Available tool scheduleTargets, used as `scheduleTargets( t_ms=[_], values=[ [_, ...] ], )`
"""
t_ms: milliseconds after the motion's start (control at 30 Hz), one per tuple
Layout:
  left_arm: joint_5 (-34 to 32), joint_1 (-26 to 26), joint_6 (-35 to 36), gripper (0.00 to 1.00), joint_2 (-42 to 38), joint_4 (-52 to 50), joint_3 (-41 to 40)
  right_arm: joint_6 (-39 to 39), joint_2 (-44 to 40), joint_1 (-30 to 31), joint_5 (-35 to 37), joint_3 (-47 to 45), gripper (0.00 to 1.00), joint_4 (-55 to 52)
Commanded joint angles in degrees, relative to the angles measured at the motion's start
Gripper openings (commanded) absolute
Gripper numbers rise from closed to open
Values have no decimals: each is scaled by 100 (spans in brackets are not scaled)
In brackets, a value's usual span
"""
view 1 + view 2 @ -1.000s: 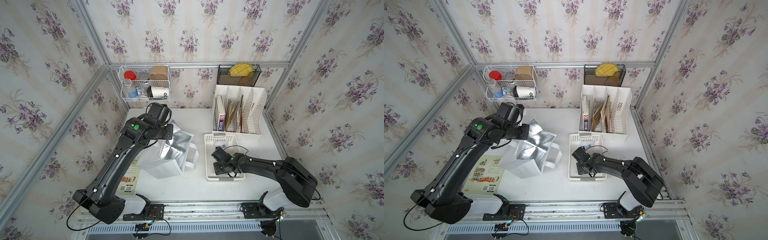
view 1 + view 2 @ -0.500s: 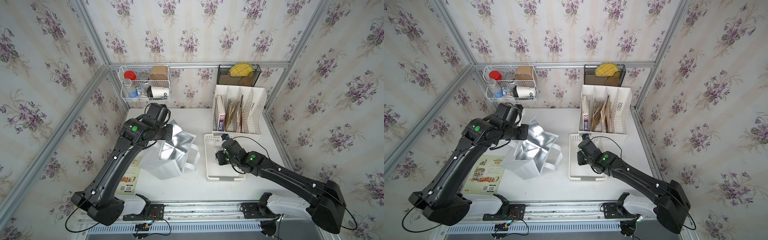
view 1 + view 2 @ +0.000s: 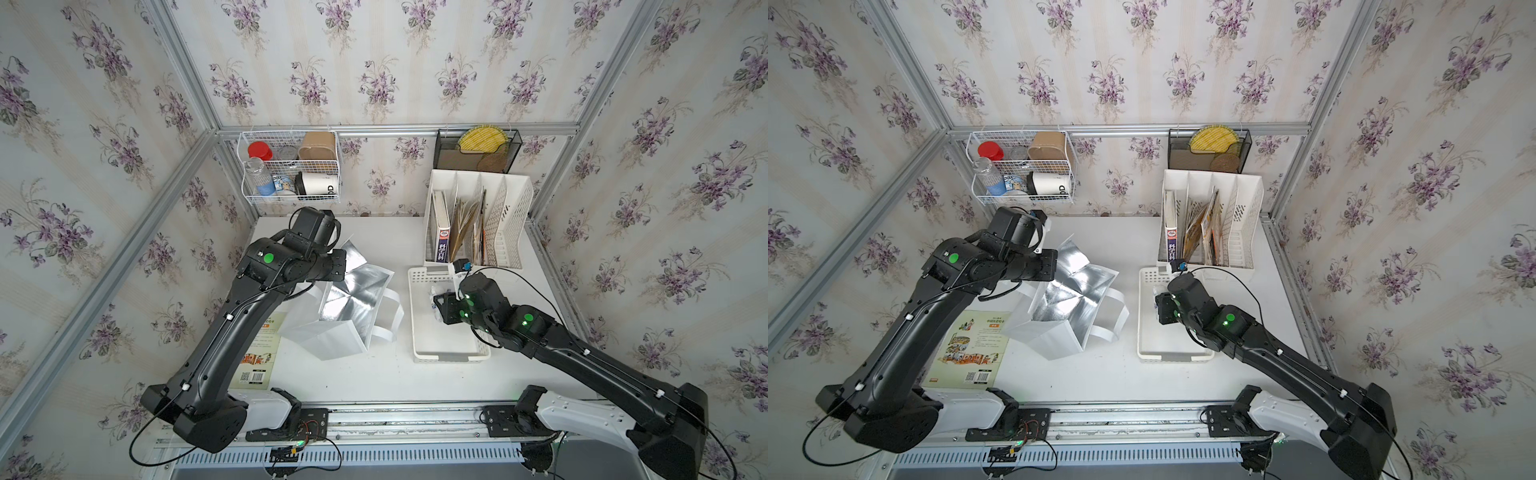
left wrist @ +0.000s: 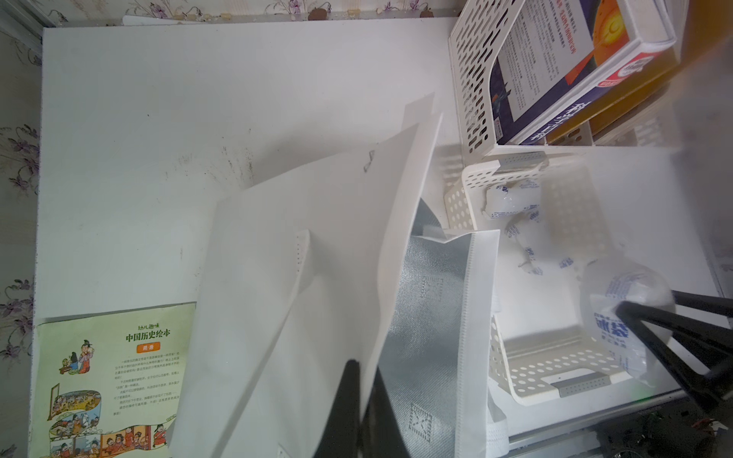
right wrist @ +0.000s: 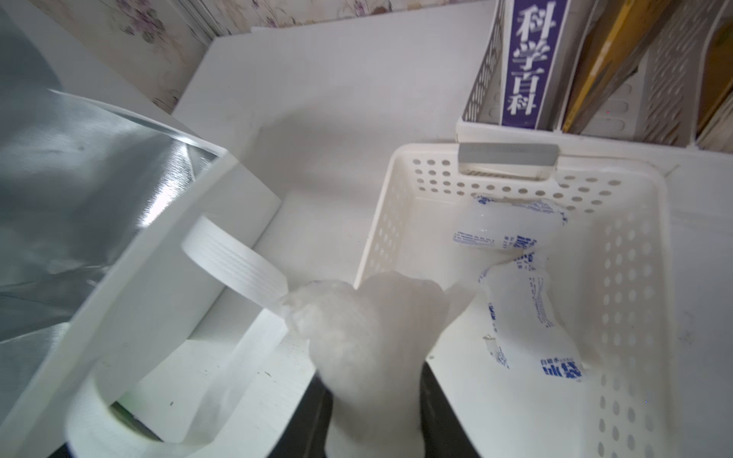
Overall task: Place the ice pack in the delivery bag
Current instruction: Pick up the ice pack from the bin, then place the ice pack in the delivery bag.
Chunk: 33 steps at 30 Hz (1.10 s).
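Observation:
The delivery bag [image 3: 345,316] [image 3: 1067,307], white with silver lining, stands open left of centre. My left gripper [image 4: 363,368] is shut on the bag's white wall [image 4: 317,257] at the rim, one finger outside and one on the foil side. My right gripper [image 5: 373,396] is shut on a clear ice pack [image 5: 369,329] [image 4: 618,313] with blue print. It holds the pack above the left side of the white perforated basket [image 3: 415,324] [image 5: 380,222], right of the bag. Two more ice packs [image 5: 507,226] [image 5: 527,317] lie in the basket.
A white file organiser [image 3: 478,224] with books stands right behind the basket. A wire basket [image 3: 291,166] of cups and bottles and a black mesh holder [image 3: 476,149] hang on the back wall. A picture book [image 3: 971,345] lies under my left arm.
My right gripper has closed on an ice pack low in the basket and lifted it. My left gripper has kept its hold on the bag's rim.

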Motion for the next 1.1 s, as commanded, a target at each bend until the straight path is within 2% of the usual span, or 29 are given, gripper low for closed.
scheduleTargets(
  t_ms=[0, 233, 533, 933, 1067],
  values=[
    [141, 5, -124, 0, 42, 77, 93, -69, -184, 2, -590, 229, 8, 475],
    [287, 1, -265, 0, 60, 140, 174, 13, 77, 421, -1348, 954, 8, 1215],
    [399, 5, -402, 0, 68, 170, 149, -160, 1176, 991, -1291, 2012, 8, 1386],
    [428, 3, -589, 0, -69, 427, -150, -254, 1622, 1037, -1231, 2499, 9, 1449],
    [403, 4, -657, 0, -193, 687, -314, -251, 2131, 1036, -1241, 2735, 10, 1092]
  ],
)
